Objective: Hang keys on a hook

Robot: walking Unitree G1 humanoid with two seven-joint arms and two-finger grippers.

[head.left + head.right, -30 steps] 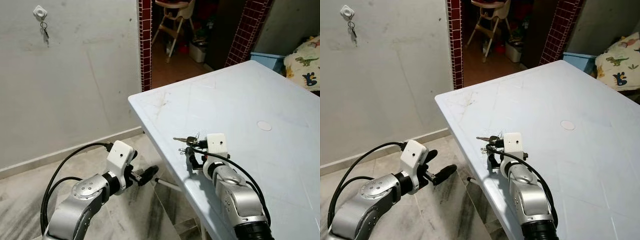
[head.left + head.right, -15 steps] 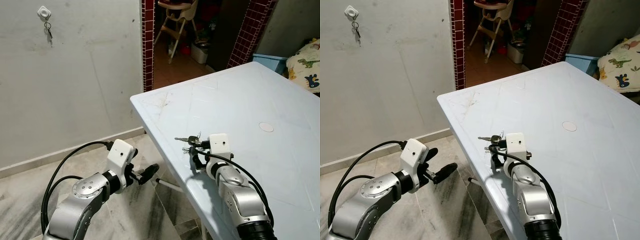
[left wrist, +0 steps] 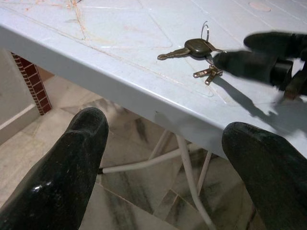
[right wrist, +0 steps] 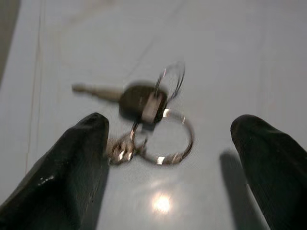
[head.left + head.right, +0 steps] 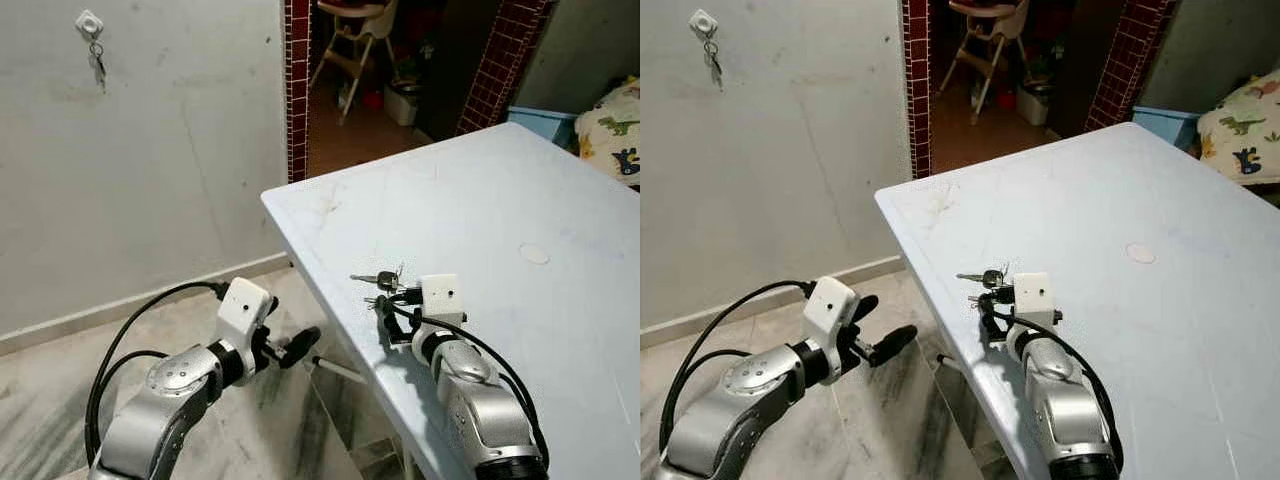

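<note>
Wall (image 5: 150, 150) grey plaster, doorway with red tile jambs beside it. Pale blue table (image 5: 520, 200) runs from its near-left corner toward the far right, marble floor (image 5: 60, 400) under it

Left arm sits off the table's left edge, above the floor. Left gripper (image 5: 290, 348) spread wide, holding nothing, fingers aimed at the table edge; its wrist view looks across that edge at the keys

Right arm lies over the table near the left edge. Right gripper (image 5: 392, 312) wide open too, nothing gripped, tips down at the tabletop just short of the bunch. In the right wrist view one finger (image 4: 72, 163) is touching or nearly touching the small bits of the bunch, other finger well apart from it

Keys (image 5: 378, 280) lie flat on the table, near the left edge, some way back from the near-left corner. Black-headed key has its long axis roughly square to that edge, blade tip pointing at the edge, head inboard. Split ring (image 4: 165, 141) and small keys sit on the gripper side of the head

Hook (image 5: 88, 22) white, high on the wall, far left, another key set hanging from it, well apart from the table
</note>
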